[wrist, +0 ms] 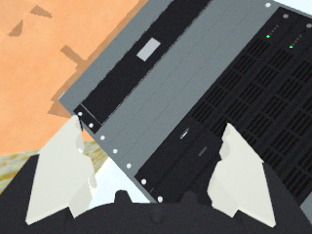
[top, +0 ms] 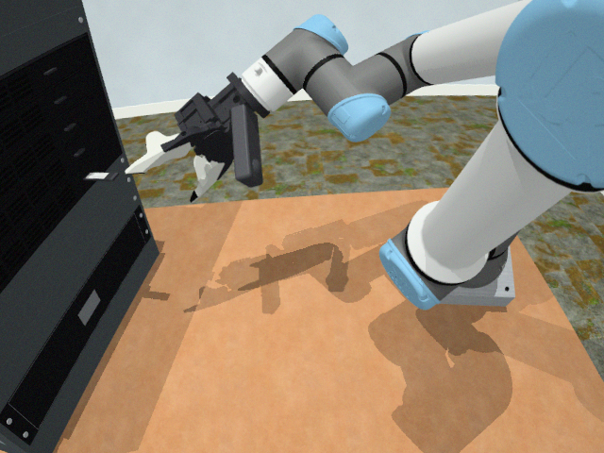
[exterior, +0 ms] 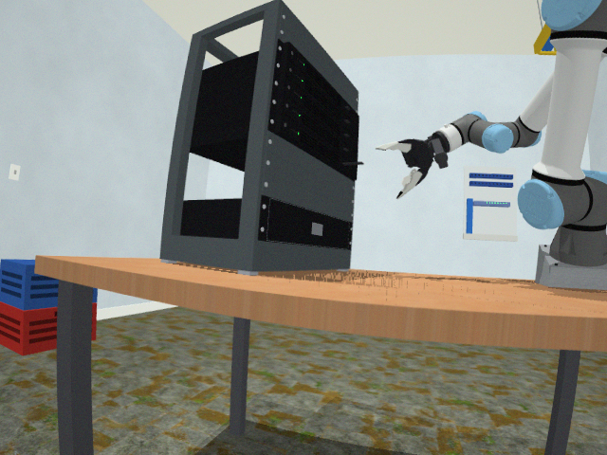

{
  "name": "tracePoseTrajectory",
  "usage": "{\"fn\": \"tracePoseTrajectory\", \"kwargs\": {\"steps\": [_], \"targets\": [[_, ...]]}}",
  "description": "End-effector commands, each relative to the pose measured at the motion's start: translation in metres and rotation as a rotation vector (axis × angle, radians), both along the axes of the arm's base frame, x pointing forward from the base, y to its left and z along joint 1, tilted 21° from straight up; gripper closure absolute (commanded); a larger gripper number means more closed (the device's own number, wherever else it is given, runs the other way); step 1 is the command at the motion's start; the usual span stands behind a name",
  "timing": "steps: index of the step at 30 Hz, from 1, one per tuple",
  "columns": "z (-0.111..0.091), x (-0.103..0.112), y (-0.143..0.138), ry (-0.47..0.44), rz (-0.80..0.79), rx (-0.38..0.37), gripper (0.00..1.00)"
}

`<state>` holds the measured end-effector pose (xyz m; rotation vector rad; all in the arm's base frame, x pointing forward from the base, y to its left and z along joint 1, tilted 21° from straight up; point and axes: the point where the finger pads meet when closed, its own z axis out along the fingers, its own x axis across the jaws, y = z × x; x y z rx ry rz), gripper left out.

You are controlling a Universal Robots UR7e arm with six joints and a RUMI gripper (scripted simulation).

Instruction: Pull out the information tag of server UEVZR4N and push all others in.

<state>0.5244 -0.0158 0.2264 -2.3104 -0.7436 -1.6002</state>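
In the top view, the small pale pulled-out information tag (top: 97, 176) lies at eight o'clock from the black two-jaw gripper (top: 160, 177), whose white fingers are spread wide and empty.

Dark server rack (top: 127, 194) at left, one information tag (top: 99, 176) protruding, open empty hand (top: 163, 179) just beside it

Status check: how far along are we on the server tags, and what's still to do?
Done: one information tag on the lowest server in the stack already sticks out of the rack; its printing is unreadable here. In hand: the open, empty gripper hovers just short of that tag. Left: read it, confirm UEVZR4N, and push in any wrong tag.
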Motion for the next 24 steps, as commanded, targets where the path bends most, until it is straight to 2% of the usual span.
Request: {"fn": "tracePoseTrajectory", "kwargs": {"steps": [1, 24], "targets": [[-0.005, 0.0, 0.001, -0.009, 0.01, -0.03, 0.0], [-0.018, 0.003, 0.001, -0.048, 0.047, -0.159, 0.0]]}}
